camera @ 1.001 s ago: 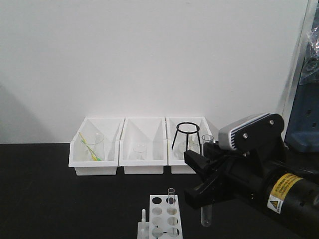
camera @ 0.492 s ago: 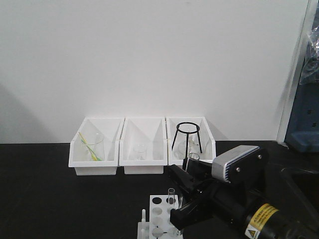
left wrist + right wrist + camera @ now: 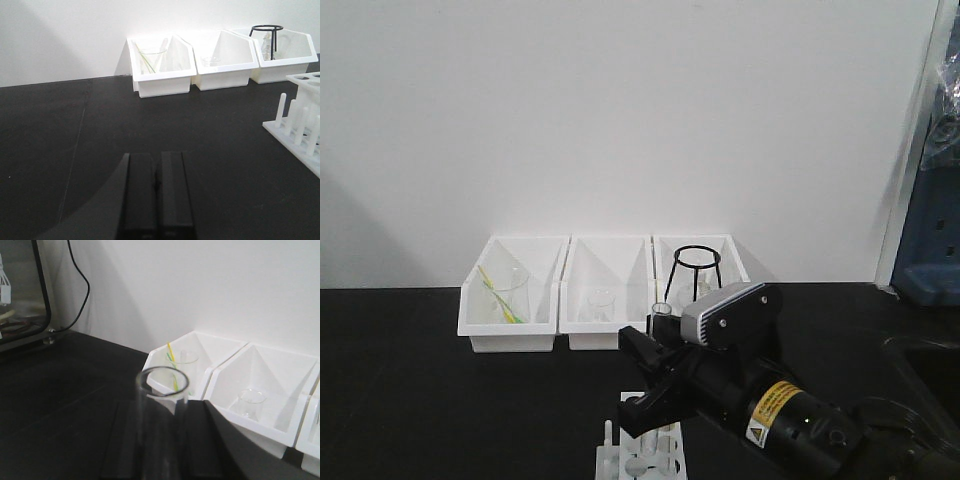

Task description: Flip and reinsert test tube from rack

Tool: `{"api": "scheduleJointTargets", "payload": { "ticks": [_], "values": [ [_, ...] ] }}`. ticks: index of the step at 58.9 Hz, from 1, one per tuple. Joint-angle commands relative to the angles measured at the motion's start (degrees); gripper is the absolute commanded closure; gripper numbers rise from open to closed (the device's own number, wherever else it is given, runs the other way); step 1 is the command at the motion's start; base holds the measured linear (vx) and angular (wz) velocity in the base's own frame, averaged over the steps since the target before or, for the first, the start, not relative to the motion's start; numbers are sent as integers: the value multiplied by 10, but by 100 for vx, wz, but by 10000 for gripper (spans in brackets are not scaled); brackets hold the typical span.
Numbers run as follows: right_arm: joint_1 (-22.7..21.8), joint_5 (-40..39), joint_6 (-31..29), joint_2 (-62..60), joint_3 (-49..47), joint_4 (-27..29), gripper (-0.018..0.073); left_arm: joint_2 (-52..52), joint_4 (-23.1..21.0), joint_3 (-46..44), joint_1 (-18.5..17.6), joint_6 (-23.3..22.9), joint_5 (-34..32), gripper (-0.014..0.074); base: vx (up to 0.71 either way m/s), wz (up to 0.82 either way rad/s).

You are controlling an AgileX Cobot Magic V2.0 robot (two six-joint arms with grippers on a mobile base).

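Over the rack (image 3: 655, 465) out front, the right tool (image 3: 640, 385) is gripping the test tube (image 3: 662, 316) upright. Left wrist: the left tool (image 3: 156, 195) is hovering closed above the tabletop (image 3: 75, 140). Right wrist: the tube's open rim is pointing up.

Right arm (image 3: 800, 425) comes in from the lower right and reaches left and slightly up, forearm near level and low over the tabletop (image 3: 440, 400). Grey wrist housing (image 3: 730, 312) sits on top. Right end effector (image 3: 642, 380) points left. In the wrist view its two black fingers (image 3: 122, 440) are clamped on either side of an upright test tube (image 3: 160, 415), open rim up.

Left end effector (image 3: 156, 195): fingers (image 3: 140, 200) pressed flat together with only a thin seam and nothing between them. It points straight ahead, level, just above the tabletop, well apart from the right arm's work area.
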Motion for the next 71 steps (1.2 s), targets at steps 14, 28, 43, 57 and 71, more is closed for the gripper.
{"api": "scheduleJointTargets", "payload": {
  "ticks": [14,28,43,57,71],
  "values": [
    [0,-106,25,22,-20,-52,570,-4,-3,-2,0,-6,-47,603,0,0],
    [0,-108,25,48,-20,-53,570,-4,-3,-2,0,-6,-47,603,0,0],
    [0,-112,27,91,-19,-91,570,-4,-3,-2,0,-6,-47,603,0,0],
    [0,-125,27,124,-18,-113,568,-4,-3,-2,0,-6,-47,603,0,0],
    [0,-124,27,129,-18,-111,475,-4,-3,-2,0,-6,-47,603,0,0]
  ]
}}
